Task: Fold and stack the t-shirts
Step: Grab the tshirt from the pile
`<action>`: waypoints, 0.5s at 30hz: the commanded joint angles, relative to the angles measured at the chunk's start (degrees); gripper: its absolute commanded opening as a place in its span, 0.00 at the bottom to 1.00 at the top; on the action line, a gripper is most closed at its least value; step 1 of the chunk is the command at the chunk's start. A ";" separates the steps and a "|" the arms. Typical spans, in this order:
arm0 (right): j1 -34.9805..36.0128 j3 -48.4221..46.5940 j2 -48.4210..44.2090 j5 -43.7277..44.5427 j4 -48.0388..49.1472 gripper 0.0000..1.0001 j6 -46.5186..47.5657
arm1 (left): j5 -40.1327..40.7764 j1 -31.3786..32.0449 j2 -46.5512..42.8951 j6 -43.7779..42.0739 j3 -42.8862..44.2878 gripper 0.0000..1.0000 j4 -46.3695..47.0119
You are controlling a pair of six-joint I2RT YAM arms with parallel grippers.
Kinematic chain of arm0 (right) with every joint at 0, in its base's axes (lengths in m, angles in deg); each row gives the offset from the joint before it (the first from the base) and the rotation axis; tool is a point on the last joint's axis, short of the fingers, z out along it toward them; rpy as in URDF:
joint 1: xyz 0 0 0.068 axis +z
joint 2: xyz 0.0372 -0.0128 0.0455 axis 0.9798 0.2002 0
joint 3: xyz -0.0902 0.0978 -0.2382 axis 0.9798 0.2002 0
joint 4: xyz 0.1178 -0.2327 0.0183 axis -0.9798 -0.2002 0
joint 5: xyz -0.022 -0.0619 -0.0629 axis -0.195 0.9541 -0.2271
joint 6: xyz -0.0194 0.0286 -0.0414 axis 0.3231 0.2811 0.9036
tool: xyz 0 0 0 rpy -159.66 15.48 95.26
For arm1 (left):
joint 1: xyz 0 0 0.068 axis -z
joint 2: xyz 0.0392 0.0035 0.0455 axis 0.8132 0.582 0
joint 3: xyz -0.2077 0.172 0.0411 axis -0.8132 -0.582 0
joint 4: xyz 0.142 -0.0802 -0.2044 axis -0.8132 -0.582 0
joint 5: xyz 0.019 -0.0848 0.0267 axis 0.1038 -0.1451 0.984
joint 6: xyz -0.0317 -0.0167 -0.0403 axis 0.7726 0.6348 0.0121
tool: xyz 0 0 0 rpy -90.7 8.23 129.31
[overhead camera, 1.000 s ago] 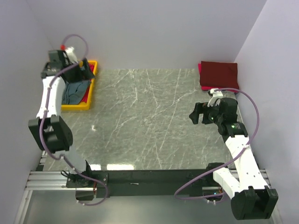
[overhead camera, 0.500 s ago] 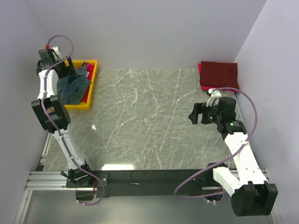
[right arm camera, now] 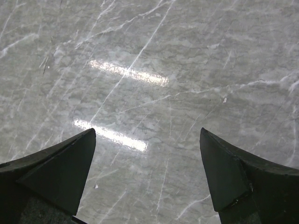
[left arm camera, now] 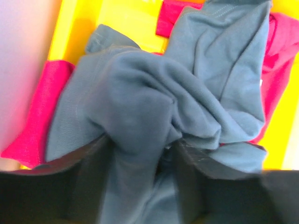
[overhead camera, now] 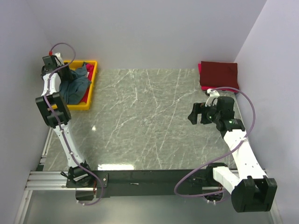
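Note:
The slate blue-grey t-shirt [overhead camera: 74,87] lies bunched in the yellow bin [overhead camera: 91,84] at the back left. My left gripper [overhead camera: 62,76] is over the bin. In the left wrist view, the left gripper [left arm camera: 140,163] is closing on a gathered fold of the blue-grey shirt [left arm camera: 154,93], with cloth between both fingers [left arm camera: 88,179]. Pinkish-red cloth [left arm camera: 42,107] lies under it in the bin. The dark maroon t-shirt [overhead camera: 218,74] lies folded at the back right, with a pinkish-red edge [overhead camera: 199,69] showing under it. My right gripper [overhead camera: 196,113] is open and empty above the marble table [right arm camera: 154,56].
The left wall stands close beside the bin. The right wall runs just to the right of the maroon shirt. The marble tabletop [overhead camera: 145,116] spans the middle between the two arms.
My left arm has swung toward the back-left corner over the bin. My right gripper has barely moved.

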 commanded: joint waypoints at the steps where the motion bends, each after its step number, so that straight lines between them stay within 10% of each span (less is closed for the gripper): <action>1: -0.23 -2.62 0.90 0.86 0.13 0.98 0.54 | -1.04 0.18 0.16 -0.84 4.48 0.53 3.79; 5: -0.23 -2.71 0.99 1.03 0.04 0.98 0.37 | -3.42 0.10 -2.02 -1.10 6.42 0.00 2.21; 15: -0.23 -2.97 -0.86 0.42 0.30 0.98 -0.69 | -14.39 0.19 -22.04 3.46 4.14 0.00 4.40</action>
